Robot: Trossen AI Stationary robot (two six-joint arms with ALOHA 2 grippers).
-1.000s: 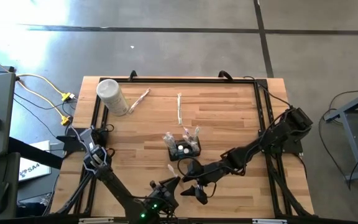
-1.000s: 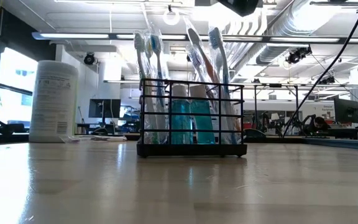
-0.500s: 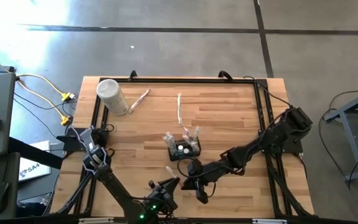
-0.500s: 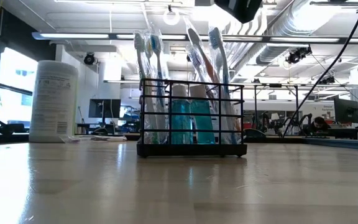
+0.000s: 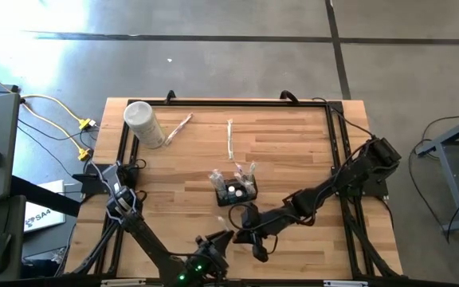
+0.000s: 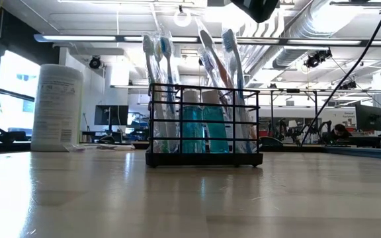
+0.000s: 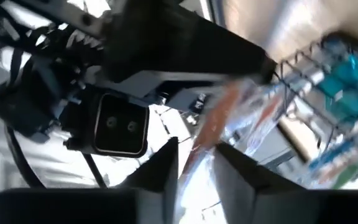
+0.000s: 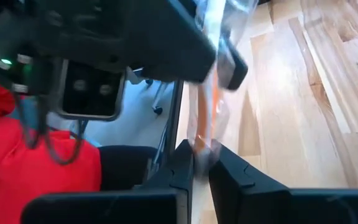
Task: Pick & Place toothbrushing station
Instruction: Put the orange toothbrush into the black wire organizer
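Grey concrete floor surrounds a light wooden butcher-block bench framed by black rails. Both dark arms reach over its near edge, the right one stretching in from the right side, the left one reaching in from the left side. A tall white cylindrical canister stands at the far-left corner. Near the middle of the bench sits the toothbrushing station, a small black wire holder box; the low view shows it upright, with several toothbrushes and teal tubes standing in its compartments. Two clear-wrapped toothbrushes lie flat on the far part of the bench, one just beside the canister and one nearer the middle. The two grippers meet just in front of the station, at a clear-wrapped orange toothbrush. The right gripper has its jaws clamped together on that wrapped brush. The left gripper has the same brush between its jaws, which stand slightly apart.
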